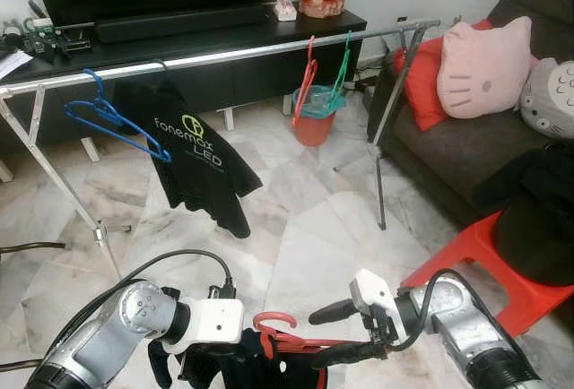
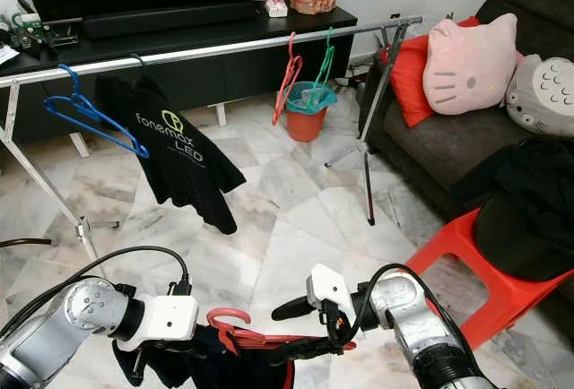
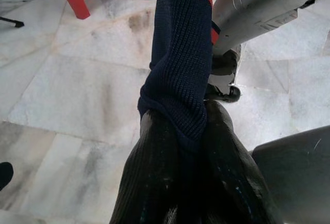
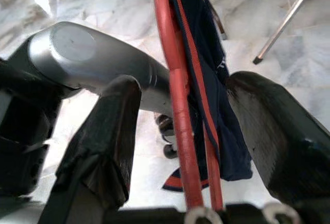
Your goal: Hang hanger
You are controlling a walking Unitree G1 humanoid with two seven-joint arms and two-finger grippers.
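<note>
Left eye view: left gripper (image 3: 180,146) clamps navy garment (image 3: 180,64); right gripper (image 4: 180,146) spread wide around red hanger (image 1: 285,333).

Red hanger (image 1: 285,335) under navy knit garment (image 3: 180,69) with orange-red trim. Black shirt (image 1: 193,151) with white and yellow-green lettering. Blue hanger (image 1: 112,118), silver rail (image 1: 224,53), pink cushion (image 1: 482,68), red stool (image 1: 480,259), pale grey-veined marble floor (image 1: 305,219).

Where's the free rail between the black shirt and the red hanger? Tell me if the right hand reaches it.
Probably not yet: the right hand sits well back in the air, the rail high and far ahead, though nothing blocks the way.
</note>
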